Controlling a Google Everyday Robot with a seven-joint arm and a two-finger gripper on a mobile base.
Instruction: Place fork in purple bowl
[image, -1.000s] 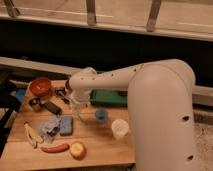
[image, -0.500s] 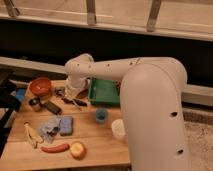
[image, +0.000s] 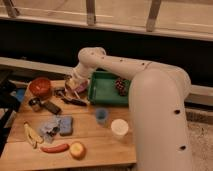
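arm: smooth white plastic-looking robot arm (image: 150, 95), bulky rounded links, reaches from right across the wooden table (image: 100, 145) to its far-left part
gripper: two-finger gripper (image: 73, 85) low over the table, just left of the green rectangular tray (image: 102, 90); jaws: cannot tell
purple bowl: round purple bowl (image: 81, 88), only a sliver shows at the gripper, beside the tray's left wall
fork: thin silver metal fork – cannot make it out, so axis/pointing unknown
utensil: dark black-handled utensil (image: 72, 100) flat on the wood in front of the gripper, long axis roughly left-right
others: orange-red round bowl (image: 40, 87) far left; small blue cup (image: 101, 116) and white cup (image: 119, 128) mid-table
writing: none legible
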